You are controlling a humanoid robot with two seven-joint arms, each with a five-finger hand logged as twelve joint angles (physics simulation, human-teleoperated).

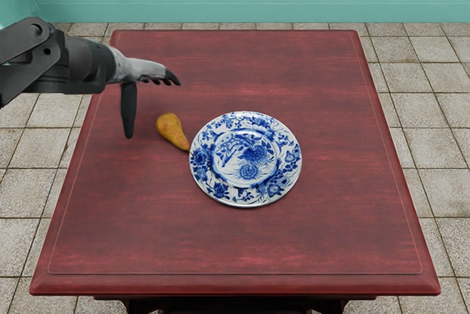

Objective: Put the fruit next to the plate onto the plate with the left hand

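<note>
The left hand (139, 78) is hanging in the upper left of the frame, at the end of a dark forearm that is reaching in level from the left edge. It is lying open and grasping nothing: the dark-tipped fingers (163, 78) are stretching out towards the right, while one long digit is pointing straight down, its tip ending just left of the pear (172, 130) with a clear gap between them. The pear is lying on its side on the red wooden table (242, 248), left of centre, with its narrow end pointing down-right at the rim of the blue-and-white plate (245, 158); whether the two are touching cannot be told. The plate is sitting near the middle of the frame.
</note>
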